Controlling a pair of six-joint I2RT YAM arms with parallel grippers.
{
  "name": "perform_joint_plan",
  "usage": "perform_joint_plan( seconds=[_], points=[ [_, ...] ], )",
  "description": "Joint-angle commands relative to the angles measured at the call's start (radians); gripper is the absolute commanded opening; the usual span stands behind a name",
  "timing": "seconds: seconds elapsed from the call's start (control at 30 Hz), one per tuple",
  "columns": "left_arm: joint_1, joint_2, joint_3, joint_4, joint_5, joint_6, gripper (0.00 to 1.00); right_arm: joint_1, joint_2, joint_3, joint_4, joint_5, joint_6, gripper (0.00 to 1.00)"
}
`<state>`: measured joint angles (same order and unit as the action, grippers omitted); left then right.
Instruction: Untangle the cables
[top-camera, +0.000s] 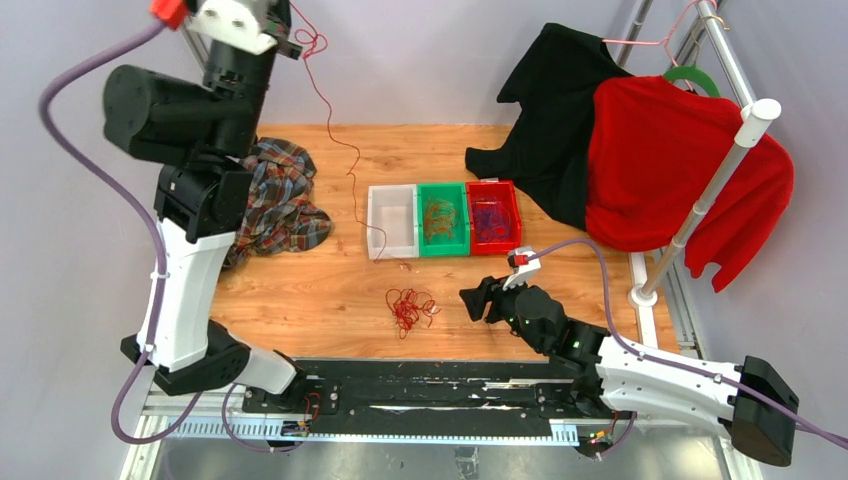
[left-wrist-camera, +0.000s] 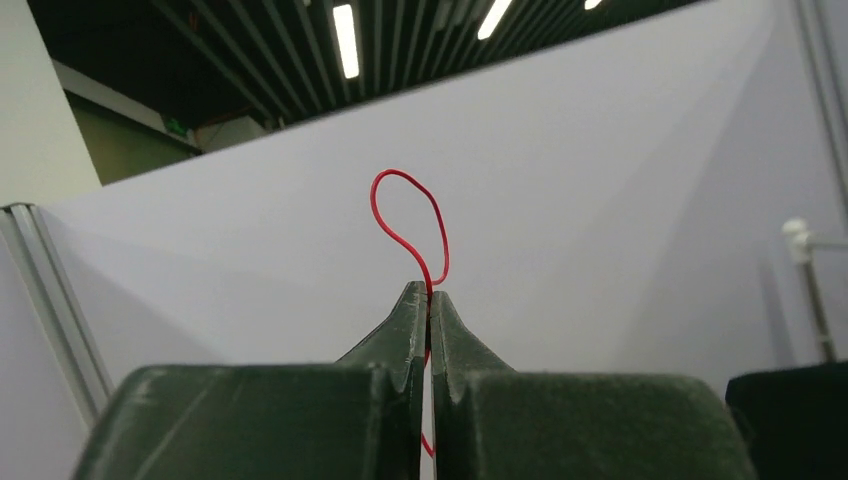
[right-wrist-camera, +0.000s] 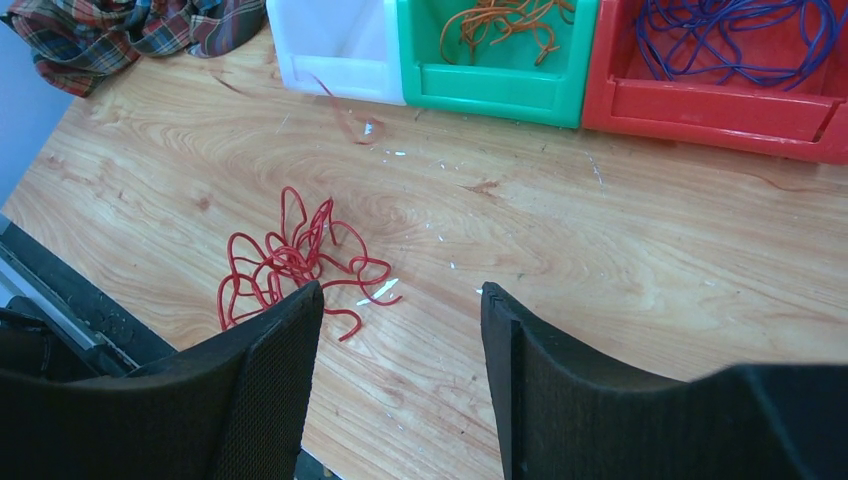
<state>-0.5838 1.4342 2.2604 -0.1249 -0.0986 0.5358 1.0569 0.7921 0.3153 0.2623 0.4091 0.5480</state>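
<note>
My left gripper (top-camera: 296, 44) is raised high at the back left and shut on a single red cable (top-camera: 340, 140) that hangs down to the white bin (top-camera: 392, 222). In the left wrist view the shut fingertips (left-wrist-camera: 430, 292) pinch that red cable (left-wrist-camera: 405, 215), which loops above them. A tangle of red cables (top-camera: 410, 308) lies on the table; it also shows in the right wrist view (right-wrist-camera: 290, 262). My right gripper (top-camera: 478, 299) is open and empty, low, just right of the tangle (right-wrist-camera: 400, 300). Orange cables (right-wrist-camera: 505, 22) lie in the green bin, purple-blue cables (right-wrist-camera: 735, 40) in the red bin.
A plaid cloth (top-camera: 280, 195) lies at the back left by the left arm. A black garment (top-camera: 555, 110) and a red garment (top-camera: 680, 170) hang on a rack (top-camera: 720, 170) at the right. The three bins stand side by side mid-table.
</note>
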Motion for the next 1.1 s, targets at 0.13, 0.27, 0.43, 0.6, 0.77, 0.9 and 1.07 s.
perform_joint_plan(
  seconds=[0.13,0.27,0.43,0.6,0.77,0.9,1.07],
  points=[
    [0.006,-0.005,0.106,0.279,0.09,-0.107,0.0,-0.012,0.034,0.031,0.025,0.011,-0.011,0.59],
    [0.007,-0.001,0.098,0.278,0.113,-0.092,0.0,-0.012,0.076,0.074,0.031,-0.011,-0.037,0.59],
    [0.007,-0.03,-0.031,0.29,0.101,-0.067,0.01,-0.012,0.088,0.081,0.039,-0.012,-0.037,0.59],
    [0.007,-0.019,-0.107,0.319,0.077,-0.036,0.0,-0.012,0.077,0.069,0.037,-0.009,-0.027,0.59],
    [0.007,0.013,-0.12,0.325,0.072,-0.013,0.0,-0.012,0.053,0.054,0.024,0.001,-0.024,0.59],
    [0.007,0.028,-0.15,0.338,0.056,0.026,0.0,-0.012,0.029,0.037,0.014,0.011,-0.019,0.59],
    [0.011,0.028,-0.228,0.361,0.059,0.078,0.01,-0.012,-0.001,0.023,-0.01,0.027,-0.016,0.59]
  ],
)
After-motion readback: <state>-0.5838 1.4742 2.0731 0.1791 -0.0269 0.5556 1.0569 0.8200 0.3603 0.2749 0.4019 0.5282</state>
